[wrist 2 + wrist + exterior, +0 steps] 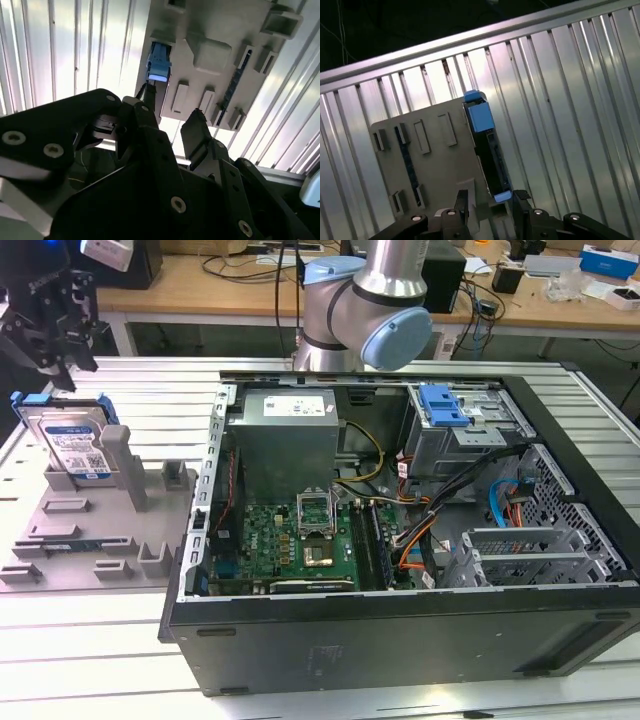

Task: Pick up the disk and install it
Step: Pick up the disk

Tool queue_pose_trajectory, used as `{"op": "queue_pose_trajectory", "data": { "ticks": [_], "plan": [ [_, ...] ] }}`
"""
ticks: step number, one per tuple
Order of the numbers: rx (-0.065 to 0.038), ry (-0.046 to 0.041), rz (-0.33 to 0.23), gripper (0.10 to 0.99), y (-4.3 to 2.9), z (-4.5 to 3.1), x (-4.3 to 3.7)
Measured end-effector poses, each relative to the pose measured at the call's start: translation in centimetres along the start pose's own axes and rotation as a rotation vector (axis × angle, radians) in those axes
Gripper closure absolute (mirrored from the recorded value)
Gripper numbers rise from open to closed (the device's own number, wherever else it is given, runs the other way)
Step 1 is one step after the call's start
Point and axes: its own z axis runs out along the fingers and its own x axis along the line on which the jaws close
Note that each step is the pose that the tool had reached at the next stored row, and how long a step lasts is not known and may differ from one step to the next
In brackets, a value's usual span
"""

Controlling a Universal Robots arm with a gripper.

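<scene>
Exterior view: the disk (75, 445) stands on edge in a slot of a grey plastic holder (90, 530). The holder lies on the ribbed metal table (150, 390), near the table's edge on the exterior view's left. The disk's blue-and-white label faces the camera and its blue frame shows along the top. The black gripper (60, 360) hangs above the disk, apart from it, with a gap between its fingers and nothing in them.

An open computer case (400, 640) takes up the middle of the table and its side toward the exterior view's right. It lies flat with the circuit board, cables and a blue latch (443, 405) exposed. The arm (370, 300) rises behind the case at the table's far edge.

In the second wrist view the gripper (170, 107) is spread and empty. Past its fingertips (145, 107) are the blue end of the disk (159, 65) and the holder (215, 50).

In the first wrist view the disk (487, 145) is seen edge-on along one side of the holder (430, 165). The gripper (491, 195) is lined up over one blue end of it. Whether its fingertips touch the disk cannot be told from this view.
</scene>
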Motion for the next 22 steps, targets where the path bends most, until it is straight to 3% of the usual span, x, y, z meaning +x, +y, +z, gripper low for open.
{"op": "queue_pose_trajectory", "data": {
  "ticks": [8, 12, 13, 14, 19, 22],
  "plan": [
    [0.009, 0.0033, -0.126, 0.604, 0.02, 0.07, -0.03],
    [0.013, 0.0247, -0.179, 0.604, 0.14, 0.11, -0.53],
    [0.015, 0.0358, -0.181, 0.604, 0.22, 0.13, -0.79],
    [0.016, 0.0408, -0.182, 0.604, 0.23, 0.12, -0.84],
    [0.016, 0.0409, -0.183, 0.604, 0.23, 0.14, -0.87],
    [0.017, 0.0409, -0.193, 0.604, 0.74, 0.23, -1.45]
  ]
}}
